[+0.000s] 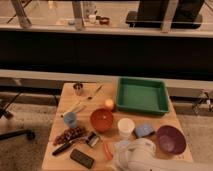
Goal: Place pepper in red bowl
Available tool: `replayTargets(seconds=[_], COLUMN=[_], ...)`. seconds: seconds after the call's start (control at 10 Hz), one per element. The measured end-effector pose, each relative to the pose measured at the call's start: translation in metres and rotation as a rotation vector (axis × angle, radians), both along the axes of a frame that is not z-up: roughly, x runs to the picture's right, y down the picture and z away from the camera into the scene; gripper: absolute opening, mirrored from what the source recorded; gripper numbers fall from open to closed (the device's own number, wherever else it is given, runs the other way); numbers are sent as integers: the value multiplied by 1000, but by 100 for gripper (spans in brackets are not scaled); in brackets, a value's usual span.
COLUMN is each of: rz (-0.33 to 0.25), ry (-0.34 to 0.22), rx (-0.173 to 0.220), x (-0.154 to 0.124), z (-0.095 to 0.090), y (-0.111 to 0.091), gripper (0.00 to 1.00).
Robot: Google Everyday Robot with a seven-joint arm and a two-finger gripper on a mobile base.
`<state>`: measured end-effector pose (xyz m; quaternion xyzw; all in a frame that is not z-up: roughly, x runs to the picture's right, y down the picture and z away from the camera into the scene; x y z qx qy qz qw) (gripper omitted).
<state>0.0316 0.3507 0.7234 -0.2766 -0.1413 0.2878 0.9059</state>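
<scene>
- Gripper (114, 149) is sitting low at the table's (65, 150) near edge under the white arm (142, 155); can't tell whether the jaws are open or holding anything.
- Pepper (107, 149) is lying just beside the gripper, near the red bowl (101, 120).
- Purple bowl (171, 139) is sitting far right, green tray (142, 96) behind.

— Where do we find the red bowl (102, 120) on our bench (65, 94)?
— Mid-bench; the pepper (108, 149) lies nearer us, the gripper (117, 150) just beside it, tray (142, 96) behind-right.
</scene>
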Motion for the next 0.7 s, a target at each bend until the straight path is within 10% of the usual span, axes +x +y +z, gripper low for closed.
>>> replayTargets(seconds=[0.4,0.7], rz=[-5,-8], ry=[-6,-10], rx=[8,13], x=[-1,-2], z=[-8,-13], y=[-3,-5], gripper=[1,0])
